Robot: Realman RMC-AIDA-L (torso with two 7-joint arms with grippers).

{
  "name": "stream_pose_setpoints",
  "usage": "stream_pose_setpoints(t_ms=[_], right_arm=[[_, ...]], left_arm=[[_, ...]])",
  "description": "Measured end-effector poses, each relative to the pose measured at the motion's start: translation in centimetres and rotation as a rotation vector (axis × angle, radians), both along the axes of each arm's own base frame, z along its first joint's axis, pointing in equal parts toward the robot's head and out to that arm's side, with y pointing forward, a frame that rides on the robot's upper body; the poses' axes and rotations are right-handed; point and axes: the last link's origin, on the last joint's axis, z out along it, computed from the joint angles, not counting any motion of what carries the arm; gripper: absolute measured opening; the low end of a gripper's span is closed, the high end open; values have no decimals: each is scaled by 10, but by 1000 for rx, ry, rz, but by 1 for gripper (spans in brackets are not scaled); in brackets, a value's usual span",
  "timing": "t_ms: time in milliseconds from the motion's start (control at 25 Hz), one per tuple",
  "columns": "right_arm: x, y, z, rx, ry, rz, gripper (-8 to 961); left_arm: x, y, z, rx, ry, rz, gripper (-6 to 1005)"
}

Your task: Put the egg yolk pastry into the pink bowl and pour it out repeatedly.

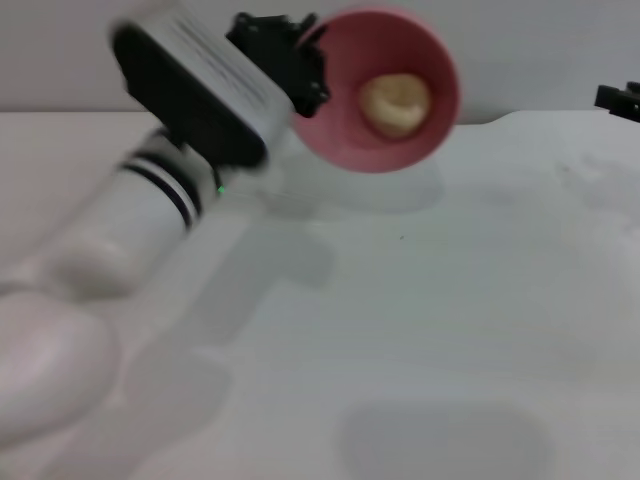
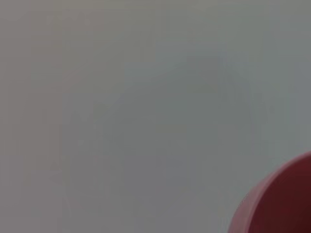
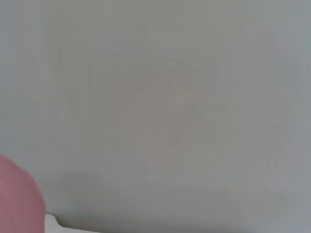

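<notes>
Left gripper (image 1: 300, 65) clamps the rim of a glossy round pink plastic bowl (image 1: 345, 135), held tipped on its side above the table.

A small pale tan egg yolk pastry (image 1: 395, 104) rests inside the bowl. Below lies a plain white tabletop (image 1: 420, 320), a pale wall behind. The right gripper (image 1: 620, 98) sits at the table's far right edge; its fingers cannot be made out.
</notes>
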Motion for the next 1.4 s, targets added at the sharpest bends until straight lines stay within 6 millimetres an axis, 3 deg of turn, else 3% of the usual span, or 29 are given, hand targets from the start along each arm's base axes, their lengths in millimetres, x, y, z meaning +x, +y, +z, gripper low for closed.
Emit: stream_pose_setpoints(t_ms=[240, 400, 800, 960, 1080, 1240, 1400], right_arm=[[0, -3, 0, 5, 45, 4, 455], [-3, -4, -2, -13, 54, 19, 456], [-3, -7, -8, -37, 69, 20, 459], [-5, -8, -11, -52, 76, 32, 460], [-6, -8, -15, -70, 77, 48, 461], [-10, -10, -21, -99, 57, 94, 462], [-21, -7, -33, -152, 33, 139, 463]], left_arm=[[8, -22, -42, 163, 241, -360, -2], [7, -29, -55, 235, 484, -538, -1], [3, -29, -62, 280, 670, -633, -1], [2, -23, -57, 280, 623, -564, 0], [5, -12, -46, 282, 476, -415, 0], [6, 15, -12, 288, 194, -121, 0], [-12, 49, 26, 163, -7, 134, -1]])
